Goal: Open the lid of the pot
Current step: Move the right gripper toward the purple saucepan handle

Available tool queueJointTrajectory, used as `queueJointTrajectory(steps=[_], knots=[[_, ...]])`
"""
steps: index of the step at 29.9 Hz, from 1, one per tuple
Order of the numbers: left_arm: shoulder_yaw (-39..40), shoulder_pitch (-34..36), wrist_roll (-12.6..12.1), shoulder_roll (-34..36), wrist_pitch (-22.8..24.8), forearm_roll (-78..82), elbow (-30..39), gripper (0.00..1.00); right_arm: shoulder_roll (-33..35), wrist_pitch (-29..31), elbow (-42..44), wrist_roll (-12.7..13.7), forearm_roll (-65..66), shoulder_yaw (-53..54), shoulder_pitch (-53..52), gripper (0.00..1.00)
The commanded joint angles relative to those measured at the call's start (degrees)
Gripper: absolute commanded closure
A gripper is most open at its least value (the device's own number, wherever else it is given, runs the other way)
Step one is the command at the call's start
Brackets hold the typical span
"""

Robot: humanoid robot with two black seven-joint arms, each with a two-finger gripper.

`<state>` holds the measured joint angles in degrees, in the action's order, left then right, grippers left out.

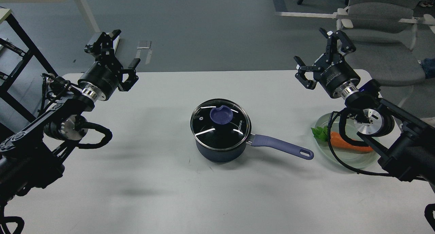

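Observation:
A dark navy pot (221,150) stands in the middle of the white table (153,186), its long periwinkle handle (282,146) pointing right. The clear glass lid (220,122) with a steel rim rests on top of the pot, a periwinkle knob (221,114) at its centre. My left gripper (125,50) hovers open over the table's far left edge, well away from the pot. On the far right, my right gripper (311,46) is also open and holds nothing.
A pale green glass plate (343,161) with a carrot (346,143) and a green leaf sits right of the pot handle, partly under my right arm and its cable. A grey chair (380,30) stands beyond the table's right end.

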<state>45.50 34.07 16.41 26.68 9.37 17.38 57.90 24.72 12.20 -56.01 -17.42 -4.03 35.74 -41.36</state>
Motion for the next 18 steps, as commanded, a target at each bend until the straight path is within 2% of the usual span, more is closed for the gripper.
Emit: queueJointTrajectory(steps=[1, 10, 14, 18], knots=[[0.1, -0.2, 0.0, -0.2, 0.0, 0.0, 0.0, 0.01, 0.2, -0.1, -0.1, -0.2, 0.0, 0.3, 0.0, 0.01], [-0.5, -0.2, -0.1, 0.3, 0.5, -0.1, -0.7, 0.01, 2.3, 0.0, -1.6, -0.9, 0.0, 0.6, 0.0, 0.01], [-0.9, -0.3, 0.0, 2.6, 1.0, 0.2, -0.8, 0.01, 4.2, 0.2, -3.3, -0.9, 0.4, 0.2, -0.7, 0.01], [-2.8, 0.4, 0.5, 3.3, 2.3, 0.2, -0.9, 0.01, 7.3, 0.5, -5.0, -0.9, 6.4, 0.1, -2.5, 0.01]])
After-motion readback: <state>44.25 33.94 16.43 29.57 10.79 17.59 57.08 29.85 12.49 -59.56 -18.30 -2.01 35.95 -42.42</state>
